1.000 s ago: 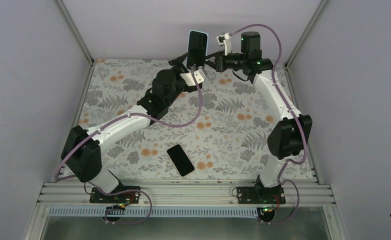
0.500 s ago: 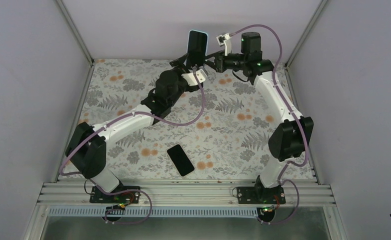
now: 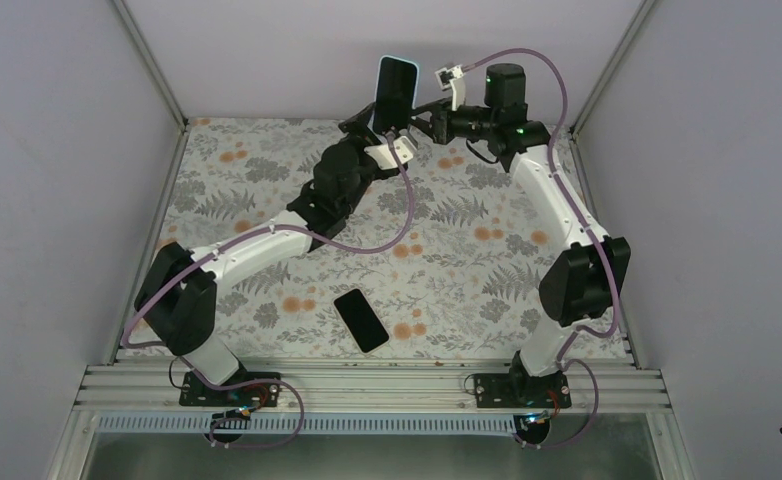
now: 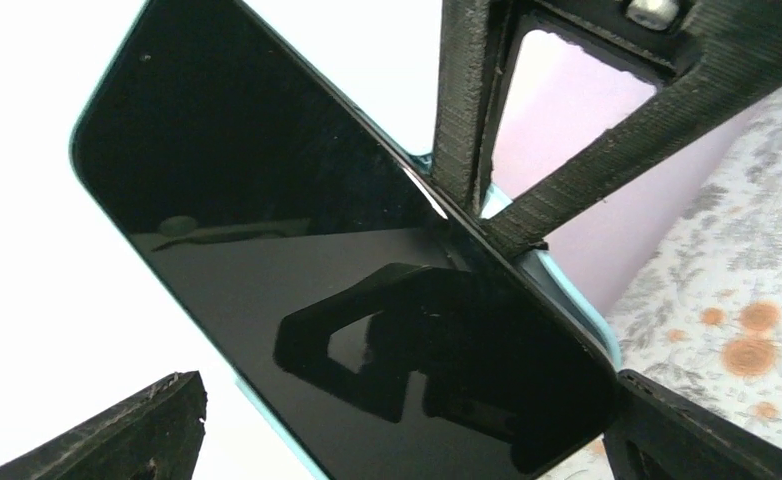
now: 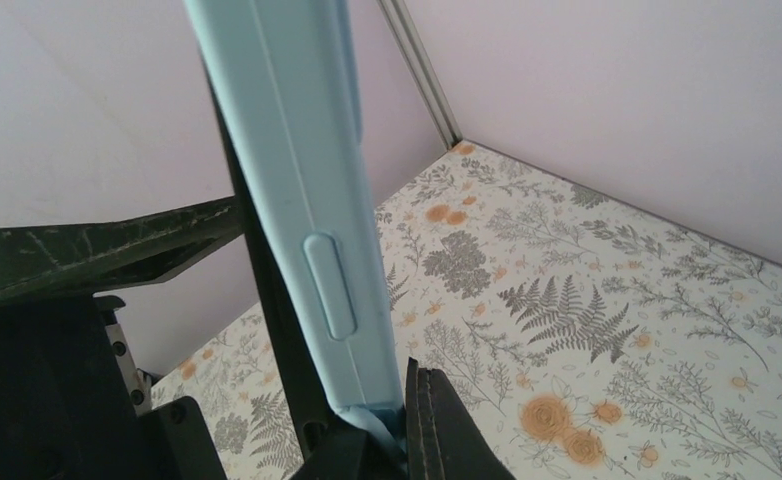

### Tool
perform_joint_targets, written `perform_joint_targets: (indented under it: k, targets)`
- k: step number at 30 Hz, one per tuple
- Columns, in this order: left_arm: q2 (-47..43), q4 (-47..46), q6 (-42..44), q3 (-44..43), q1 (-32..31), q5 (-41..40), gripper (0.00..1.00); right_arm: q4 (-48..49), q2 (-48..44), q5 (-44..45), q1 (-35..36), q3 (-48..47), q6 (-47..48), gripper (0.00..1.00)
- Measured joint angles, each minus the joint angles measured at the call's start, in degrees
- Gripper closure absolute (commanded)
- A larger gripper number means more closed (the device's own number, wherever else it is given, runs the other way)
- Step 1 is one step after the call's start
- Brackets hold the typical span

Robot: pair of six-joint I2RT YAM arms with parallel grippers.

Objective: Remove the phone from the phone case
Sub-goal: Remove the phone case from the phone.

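The phone stands upright in the air at the back of the table, its black screen towards the top camera, inside the light-blue phone case. My right gripper is shut on the case's side edge. In the right wrist view the case is edge-on and pinched at my right gripper, with its lower rim bent. In the left wrist view the screen and blue rim lie between the spread fingers of my left gripper. The right finger touches a corner; a gap shows at the left finger.
A plain all-black phone lies flat on the floral mat near the front middle. Pale walls and metal corner posts close in the back and sides. The right gripper's fingers cross the top of the left wrist view.
My left arm has moved only slightly and its open gripper is still at the phone. The phone and my right gripper have risen very slightly.
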State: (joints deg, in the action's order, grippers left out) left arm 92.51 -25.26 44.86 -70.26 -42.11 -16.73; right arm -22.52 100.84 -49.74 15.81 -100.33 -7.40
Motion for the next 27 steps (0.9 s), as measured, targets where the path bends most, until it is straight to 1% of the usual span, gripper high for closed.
perform_joint_targets:
  k: [3,6,11,17,20,22,23,25,27]
  targets:
    - [1.1,-4.7,3.2,0.6,-1.2,-3.9,0.07,1.2,-0.2,0.2,0.0,0.0,0.0,0.97]
    - [3.7,-12.0,7.3,1.2,-2.6,-8.6,0.18,2.0,-0.3,1.1,0.0,0.1,0.2,0.97]
    - [7.0,-25.9,16.3,4.4,-4.4,-13.0,0.3,3.3,-0.6,1.6,0.2,1.2,0.5,0.97]
    - [8.8,-39.0,26.1,7.4,-5.3,-14.1,0.37,3.5,-1.6,1.3,0.7,1.4,1.3,0.97]
    - [10.4,-45.5,31.5,7.9,-5.7,-14.2,0.44,3.7,-1.9,0.8,1.0,1.4,1.4,0.97]
    - [12.4,-50.4,35.3,7.9,-6.0,-14.2,0.44,3.5,-1.9,0.2,1.0,1.4,1.4,0.97]
    - [13.3,-52.3,37.1,7.9,-6.2,-14.2,0.44,3.5,-2.0,-0.2,1.0,1.8,1.4,0.97]
    - [15.3,-55.3,40.5,7.5,-6.3,-14.4,0.48,3.6,-2.1,-0.7,1.0,2.9,1.4,0.97]
    - [17.2,-57.0,43.0,6.4,-6.5,-14.9,0.5,3.9,-2.2,-0.7,1.0,4.6,1.4,0.97]
